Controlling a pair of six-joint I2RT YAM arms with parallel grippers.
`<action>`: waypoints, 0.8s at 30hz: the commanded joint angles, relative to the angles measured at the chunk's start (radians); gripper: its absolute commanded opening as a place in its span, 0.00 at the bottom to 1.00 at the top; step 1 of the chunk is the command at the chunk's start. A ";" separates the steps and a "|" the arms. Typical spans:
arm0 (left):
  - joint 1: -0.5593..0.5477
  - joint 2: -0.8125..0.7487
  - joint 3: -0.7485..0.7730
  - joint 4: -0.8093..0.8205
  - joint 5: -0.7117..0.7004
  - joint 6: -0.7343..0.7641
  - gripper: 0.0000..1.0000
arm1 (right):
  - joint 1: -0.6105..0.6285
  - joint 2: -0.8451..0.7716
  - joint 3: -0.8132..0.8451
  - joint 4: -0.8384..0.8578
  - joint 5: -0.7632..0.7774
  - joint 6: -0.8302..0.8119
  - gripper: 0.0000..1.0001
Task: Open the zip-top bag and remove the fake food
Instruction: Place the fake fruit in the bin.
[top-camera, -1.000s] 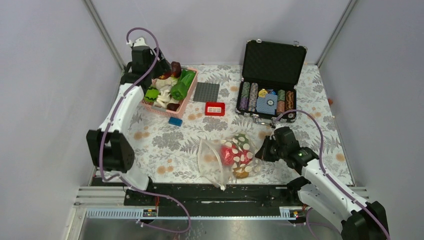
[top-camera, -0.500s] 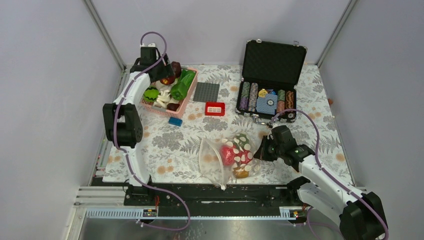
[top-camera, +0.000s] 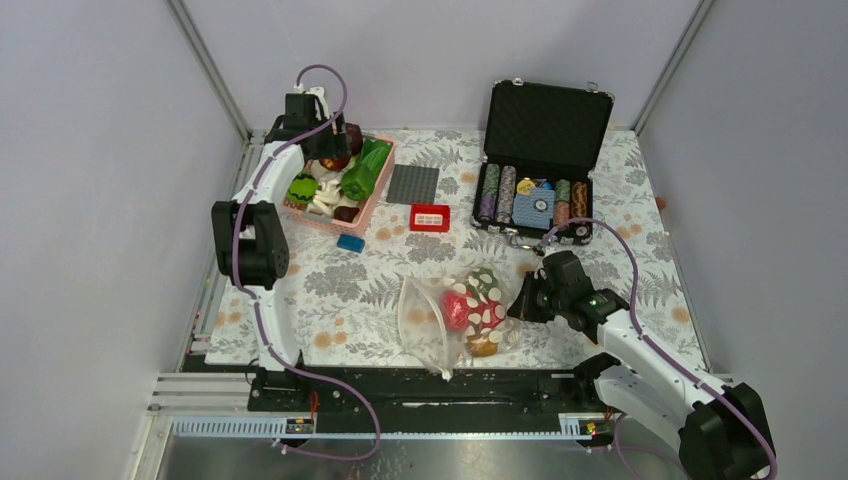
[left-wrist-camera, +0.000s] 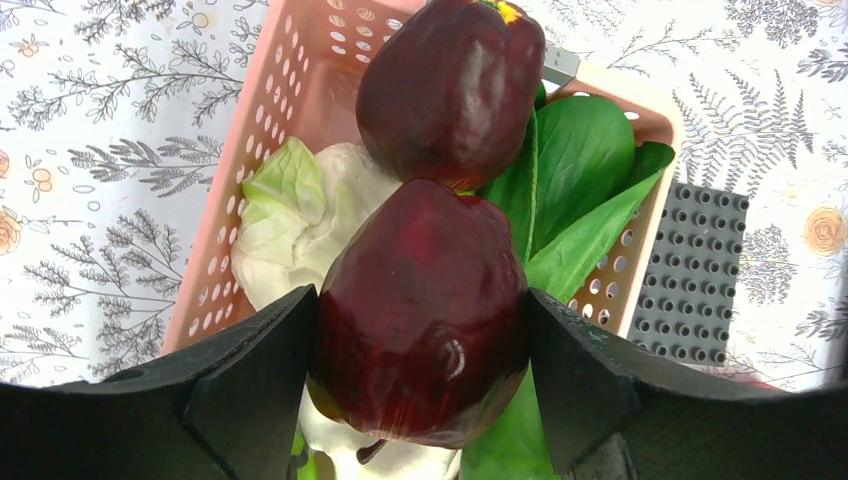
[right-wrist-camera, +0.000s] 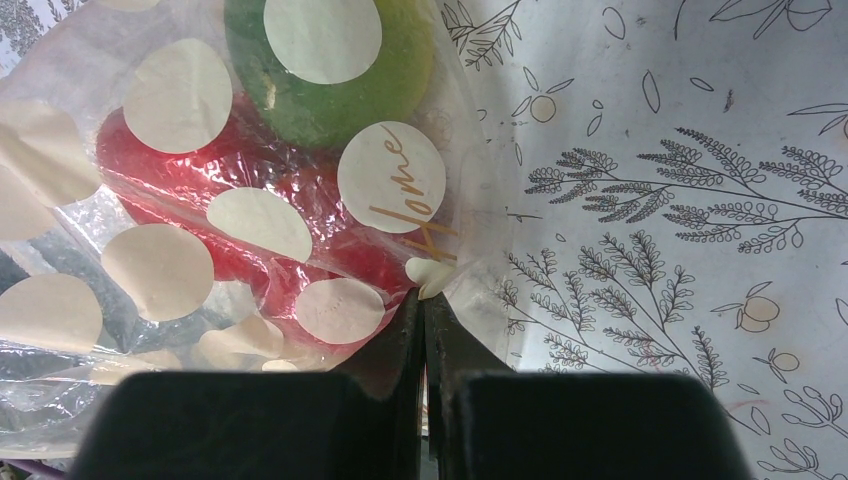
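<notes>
The zip-top bag (top-camera: 440, 320) is clear with cream dots and lies near the table's front middle. Fake food shows through it: a red piece (top-camera: 458, 310), a round green piece and a yellowish piece (top-camera: 483, 345). My right gripper (top-camera: 518, 305) is at the bag's right side, shut on a pinch of its plastic edge (right-wrist-camera: 430, 275). My left gripper (top-camera: 330, 152) hangs over the back of the pink basket (top-camera: 368, 215), open over a dark maroon apple (left-wrist-camera: 425, 310). A second maroon piece (left-wrist-camera: 450, 90) lies in the basket just beyond it.
The basket (left-wrist-camera: 290, 90) also holds green bok choy (left-wrist-camera: 580, 170) and white pieces (left-wrist-camera: 300, 210). A grey studded plate (top-camera: 413, 185) and a red box (top-camera: 430, 217) lie right of it, a small blue block (top-camera: 350, 242) in front of it. An open poker-chip case (top-camera: 540, 170) stands at the back right.
The left arm has come down, bringing its gripper over the maroon apple at the basket's far end. The right gripper has stayed in place, still pinching the bag.
</notes>
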 joint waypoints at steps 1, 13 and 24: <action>0.001 0.018 0.068 0.049 0.005 0.076 0.73 | -0.004 0.006 0.025 0.016 -0.005 -0.019 0.00; -0.001 0.039 0.100 0.057 0.015 0.064 0.99 | -0.004 0.019 0.026 0.013 -0.002 -0.023 0.00; -0.001 -0.138 0.037 0.108 0.040 -0.019 0.99 | -0.003 0.017 0.030 0.017 -0.001 -0.022 0.00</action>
